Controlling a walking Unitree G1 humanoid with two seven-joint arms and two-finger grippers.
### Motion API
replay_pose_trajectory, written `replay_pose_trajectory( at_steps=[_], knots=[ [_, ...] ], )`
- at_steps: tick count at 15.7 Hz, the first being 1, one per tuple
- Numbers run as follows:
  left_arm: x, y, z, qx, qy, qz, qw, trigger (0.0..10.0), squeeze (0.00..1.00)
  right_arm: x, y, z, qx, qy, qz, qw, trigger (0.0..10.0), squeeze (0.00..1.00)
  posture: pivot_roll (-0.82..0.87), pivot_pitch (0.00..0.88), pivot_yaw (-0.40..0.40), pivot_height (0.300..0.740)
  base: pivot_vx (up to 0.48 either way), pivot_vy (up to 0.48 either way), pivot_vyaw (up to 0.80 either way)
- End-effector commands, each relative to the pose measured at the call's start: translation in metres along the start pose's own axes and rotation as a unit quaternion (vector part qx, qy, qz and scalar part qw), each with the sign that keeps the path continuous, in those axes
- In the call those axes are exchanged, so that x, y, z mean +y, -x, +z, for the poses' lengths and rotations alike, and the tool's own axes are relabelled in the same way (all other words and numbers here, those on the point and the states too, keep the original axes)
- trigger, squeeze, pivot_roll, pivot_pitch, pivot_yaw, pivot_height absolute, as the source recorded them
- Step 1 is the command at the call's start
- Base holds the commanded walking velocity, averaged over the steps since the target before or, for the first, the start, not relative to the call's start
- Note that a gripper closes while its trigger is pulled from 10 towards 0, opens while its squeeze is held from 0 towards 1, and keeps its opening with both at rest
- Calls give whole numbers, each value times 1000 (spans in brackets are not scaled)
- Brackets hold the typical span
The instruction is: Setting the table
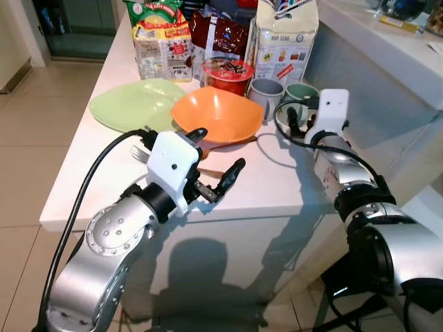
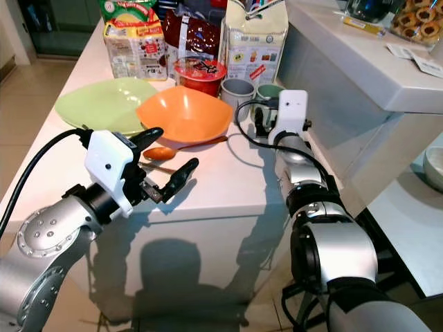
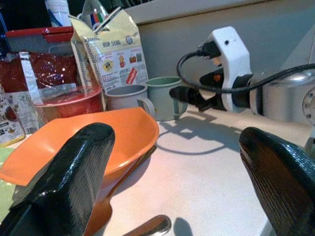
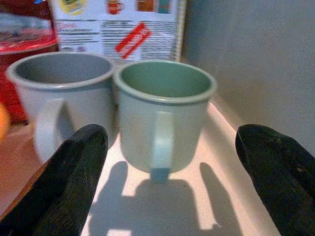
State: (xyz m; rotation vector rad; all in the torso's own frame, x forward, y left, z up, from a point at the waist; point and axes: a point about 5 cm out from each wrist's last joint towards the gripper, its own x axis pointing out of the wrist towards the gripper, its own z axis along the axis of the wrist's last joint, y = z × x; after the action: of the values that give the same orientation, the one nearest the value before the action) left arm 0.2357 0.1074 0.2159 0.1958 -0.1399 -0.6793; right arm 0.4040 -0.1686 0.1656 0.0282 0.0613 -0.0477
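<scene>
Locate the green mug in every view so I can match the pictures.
Left eye view: green mug at the table's far right, beyond the right gripper.
Right eye view: green mug, mostly behind the right gripper's wrist.
Left wrist view: green mug mid-frame, right of the grey mug.
Right wrist view: green mug centre, handle facing the camera, between open fingers.
Shared landmark: the grey mug touching its side.

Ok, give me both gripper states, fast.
Left gripper: open, empty, by the orange bowl.
Right gripper: open, empty, facing the green mug.
</scene>
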Motion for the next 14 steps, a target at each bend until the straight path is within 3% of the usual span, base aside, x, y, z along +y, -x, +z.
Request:
replay_pose_trajectory(
  at_steps=[1, 4, 8, 14],
  knots=[
    [-3, 0, 6, -5, -3, -13, 1000, 10000, 0, -10, -3, 11, -12, -28, -17, 999, 10000, 0, 122, 48, -119, 740, 0, 0, 0],
    [-3, 3, 9, -1, -9, -11, 1000, 10000, 0, -14, -3, 13, -10, -44, -14, 999, 10000, 0, 140, 73, -119, 740, 0, 0, 0],
    [0, 9, 18, 1, -16, -9, 1000, 10000, 0, -19, -3, 9, 2, -27, 2, 1000, 10000, 0, 156, 150, -103, 740, 0, 0, 0],
    [-8, 4, 48, -69, 2, -19, 997, 10000, 0, -20, -3, 17, -20, -15, 27, 999, 10000, 0, 154, 203, -93, 740, 0, 0, 0]
  ],
)
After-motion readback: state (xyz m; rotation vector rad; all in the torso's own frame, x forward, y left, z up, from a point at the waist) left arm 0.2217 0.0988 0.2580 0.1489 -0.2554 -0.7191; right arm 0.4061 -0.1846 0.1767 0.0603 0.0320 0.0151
